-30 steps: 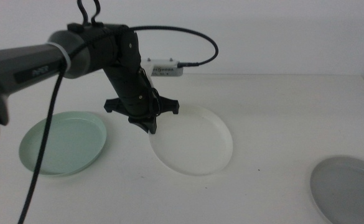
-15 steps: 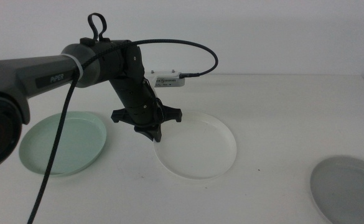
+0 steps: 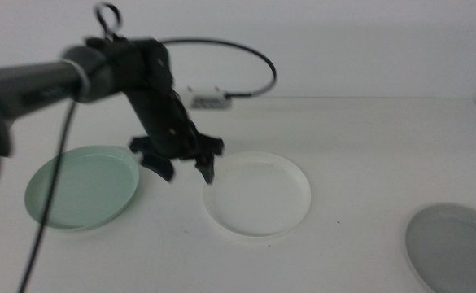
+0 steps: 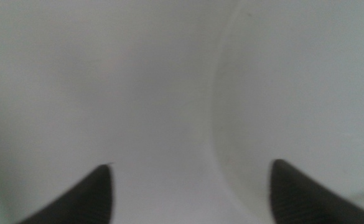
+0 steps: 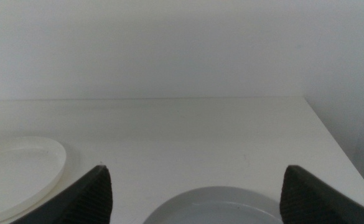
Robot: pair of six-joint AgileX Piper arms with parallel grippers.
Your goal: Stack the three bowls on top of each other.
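Observation:
The white bowl (image 3: 258, 194) lies flat in the middle of the table, and its rim (image 4: 294, 93) shows in the left wrist view. My left gripper (image 3: 185, 169) hangs open just above the table at that bowl's left rim, holding nothing (image 4: 191, 165). To its left rests the mint green bowl (image 3: 83, 185). The grey bowl (image 3: 457, 244) lies at the near right corner. My right gripper (image 5: 197, 168) waits open outside the middle view, facing the grey bowl (image 5: 213, 208) with the white bowl (image 5: 20, 165) farther off.
A small white box (image 3: 207, 100) with a black cable (image 3: 258, 69) is fixed to the left arm. The table's right edge (image 5: 331, 137) runs close to the grey bowl. A plain white wall stands behind.
My left gripper was shut on the white bowl's left rim and dragged it slightly right. It has now opened, let the bowl go and drawn back a little to the left.

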